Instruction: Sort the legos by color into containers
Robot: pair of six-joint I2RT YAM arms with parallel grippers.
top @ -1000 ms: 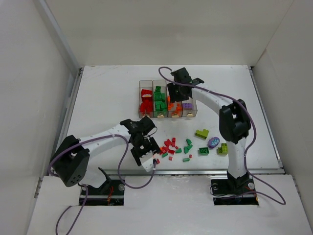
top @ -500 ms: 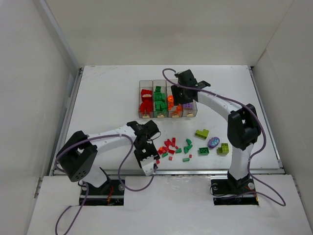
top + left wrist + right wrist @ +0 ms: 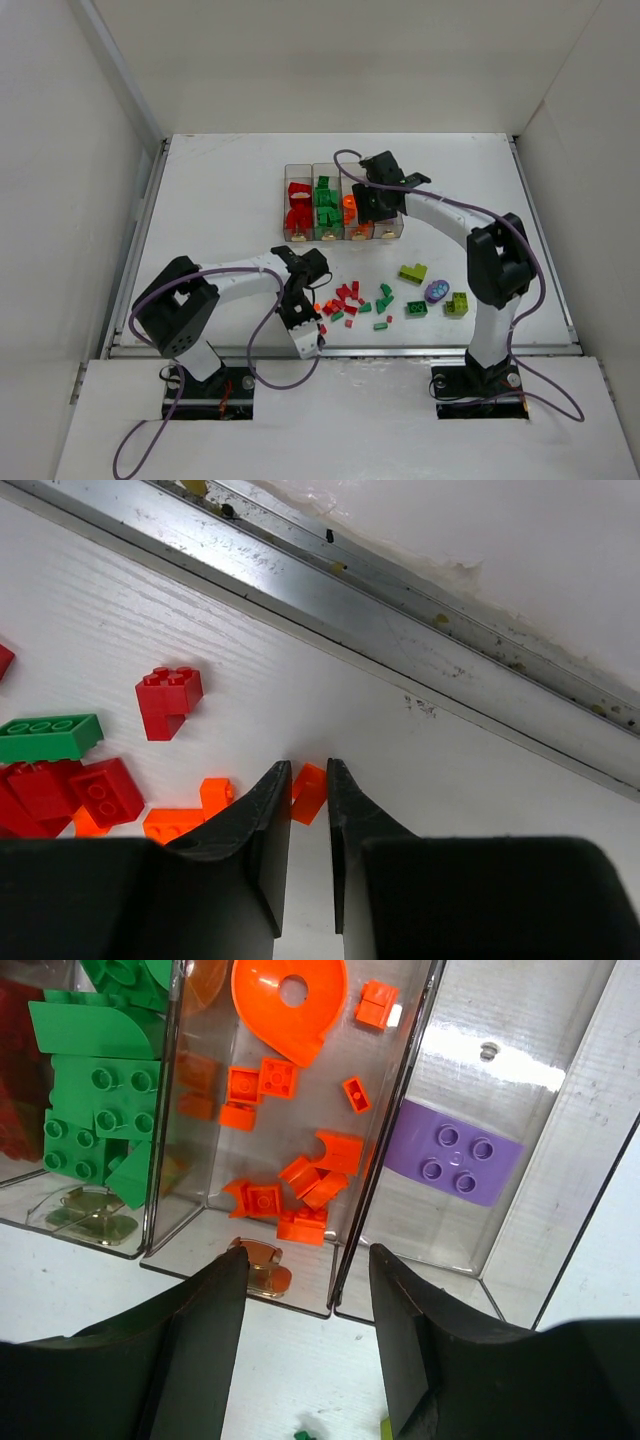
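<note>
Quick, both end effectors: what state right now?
Left end effector: closed on a small orange lego.
Right end effector: open, holding nothing, above the orange bin.

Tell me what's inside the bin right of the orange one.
One purple brick with four studs, plus a small brass dot on the bin floor. The right gripper's finger covers the bin's near corner, so anything there is hidden.
</note>
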